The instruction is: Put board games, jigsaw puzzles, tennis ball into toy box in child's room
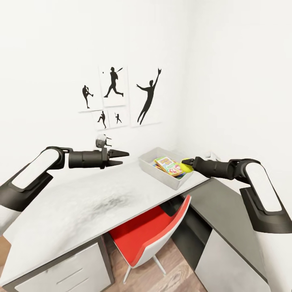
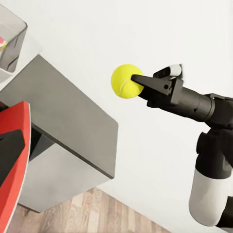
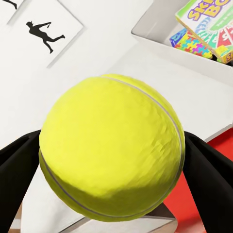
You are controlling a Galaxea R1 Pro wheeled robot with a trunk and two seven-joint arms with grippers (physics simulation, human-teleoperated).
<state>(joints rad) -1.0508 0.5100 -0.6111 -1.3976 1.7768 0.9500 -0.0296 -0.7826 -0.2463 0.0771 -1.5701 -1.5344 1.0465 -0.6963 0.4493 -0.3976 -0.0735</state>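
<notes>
In the head view, the right gripper (image 1: pixel 187 162) clamps one fuzzy yellow-green tennis ball (image 1: pixel 186 163), held beside the right end of the single pale grey rectangular toy box (image 1: pixel 160 175) on the grey desk (image 1: pixel 81 207). Inside the box, just beyond the ball, lie colourful flat boxes; the top one is a board game (image 1: pixel 167 164), though how many sit beneath is hard to count. The left gripper (image 1: pixel 121 158) hovers empty over the desk, jaws parted, well apart from the box. One red chair (image 1: pixel 152 231) stands under the desk.

From the left wrist, the right gripper (image 2: pixel 138 82) pinches the ball (image 2: pixel 125 81) in mid-air before the white wall.

From the right wrist, the ball (image 3: pixel 111 145), with its curved white seam, sits between two black fingers (image 3: pixel 17 174); beyond it the box (image 3: pixel 155 24) holds a board game (image 3: pixel 208 24) atop a jigsaw puzzle box (image 3: pixel 187 42).
</notes>
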